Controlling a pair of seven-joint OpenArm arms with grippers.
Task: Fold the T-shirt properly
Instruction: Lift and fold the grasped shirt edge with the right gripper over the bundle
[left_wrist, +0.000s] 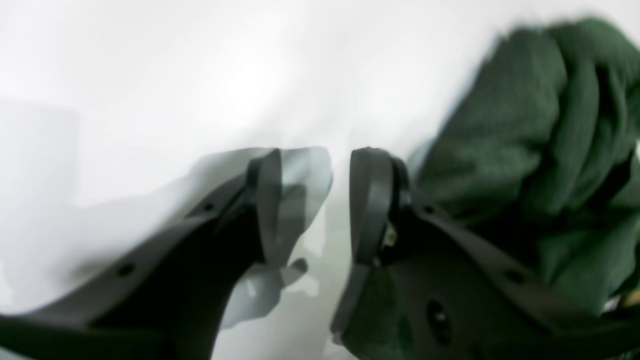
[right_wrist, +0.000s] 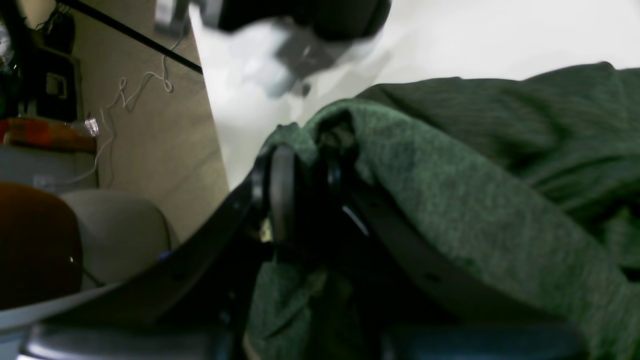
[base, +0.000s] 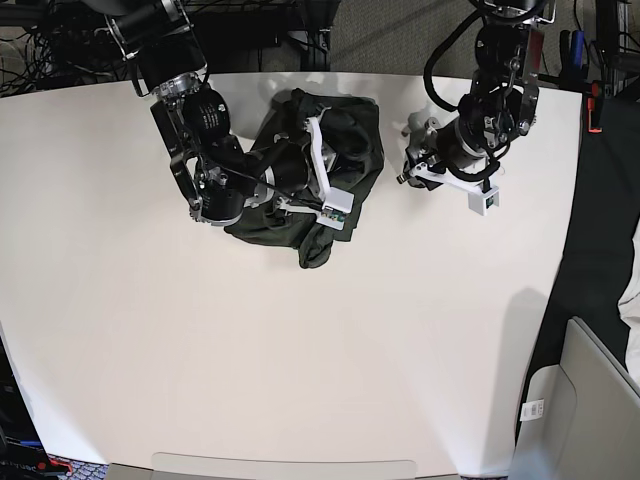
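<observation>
1. My right claw (right_wrist: 305, 192) is clamped on a fold of the T-shirt (right_wrist: 450, 200); in the right wrist view, green knit is bunched between and around the two pads.
2. The T-shirt (base: 330, 160) lies in a crumpled heap on the white table (base: 300, 350), toward the far edge. My right arm reaches across the heap.
3. My left claw (left_wrist: 320, 200) is beside the T-shirt (left_wrist: 525, 150), clear of it. Its jaws stand apart with only bare table between them, so it holds nothing.
4. Progress, as I judge it: early. No flat panel, straight edge or laid-out sleeve is visible. Spreading the garment and every fold remain to be done.
5. Limits of view: both wrist views are blurred. I cannot tell which part of the T-shirt my right claw holds. Sleeves, collar and hem cannot be told apart within the heap, and my right arm covers part of it in the base view.
</observation>
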